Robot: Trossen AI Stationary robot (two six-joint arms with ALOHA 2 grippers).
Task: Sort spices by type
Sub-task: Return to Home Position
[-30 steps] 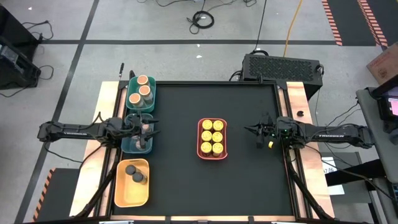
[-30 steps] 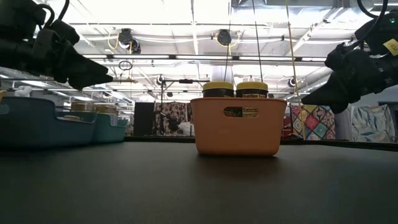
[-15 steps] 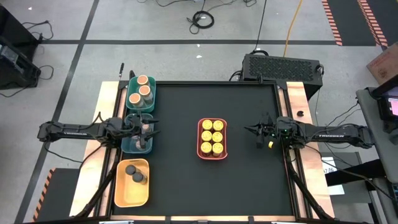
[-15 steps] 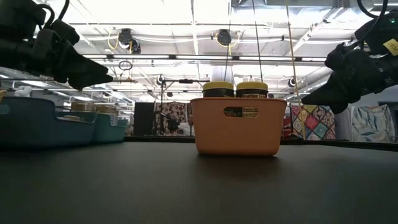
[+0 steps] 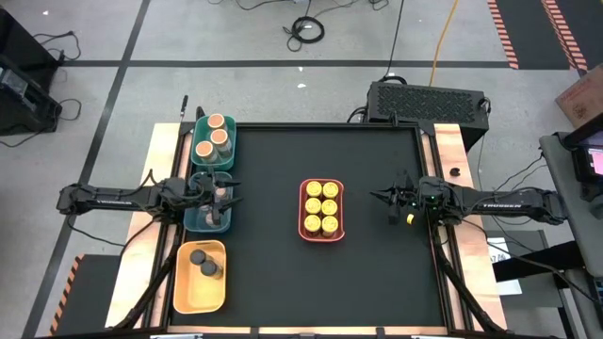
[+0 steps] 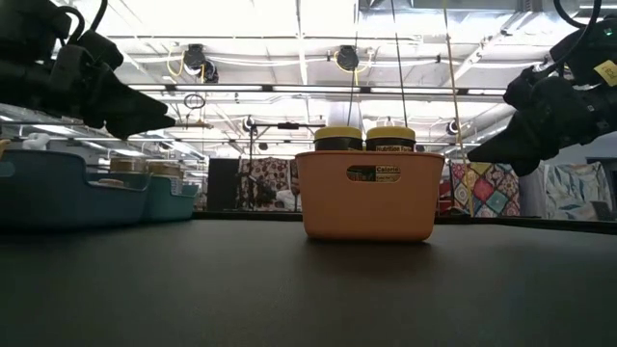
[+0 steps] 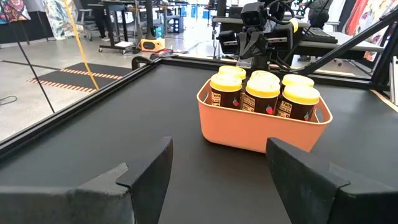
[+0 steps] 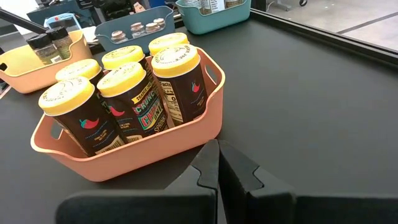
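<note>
High view first: all the jars sit in trays. Six yellow-lid jars fill the coral tray at the middle of the table. Along the left edge, the orange-lid jars stand in the green tray at the far end. The small jars are in the teal tray next to it, and two dark-lid jars are in the yellow tray nearest.

The left gripper hangs over the teal tray, its fingers spread wide and holding nothing. The right gripper waits at the right edge, well apart from the coral tray, its fingers pressed together on nothing.

Sorting looks finished, so the risk lies in the retreat. The left gripper is above the small jars, and a dip or sideways swing while pulling back could clip a lid or the tray rim and tip a jar.

Compared with a second ago, nothing visible differs: both arms, every tray and every jar sit in the same places.
</note>
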